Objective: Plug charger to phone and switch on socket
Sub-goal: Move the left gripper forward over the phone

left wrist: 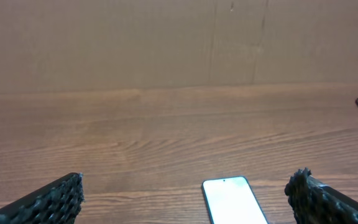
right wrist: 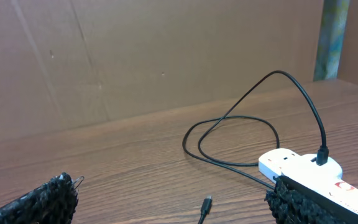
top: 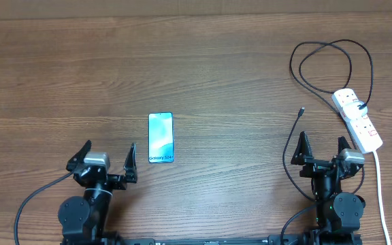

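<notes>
A: What lies where on the surface (top: 216,68)?
B: Left tool (top: 110,145) and right tool (top: 322,138) sit near, jaws wide apart, empty. The socket (top: 358,121) lies at the right. The phone (top: 160,137) is left of centre, by the left tool. The charger (top: 301,111) loops beyond the socket, its free plug just beyond the right tool.
A: First move?
B: I'd have the right tool pinch the cable close behind that plug, squarely. Only "Galaxy S24+" on the screen reads.

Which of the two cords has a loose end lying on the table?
The thin black cable; its small plug lies free on the table, ahead of the right tool. The thicker white cord runs out of view.
</notes>
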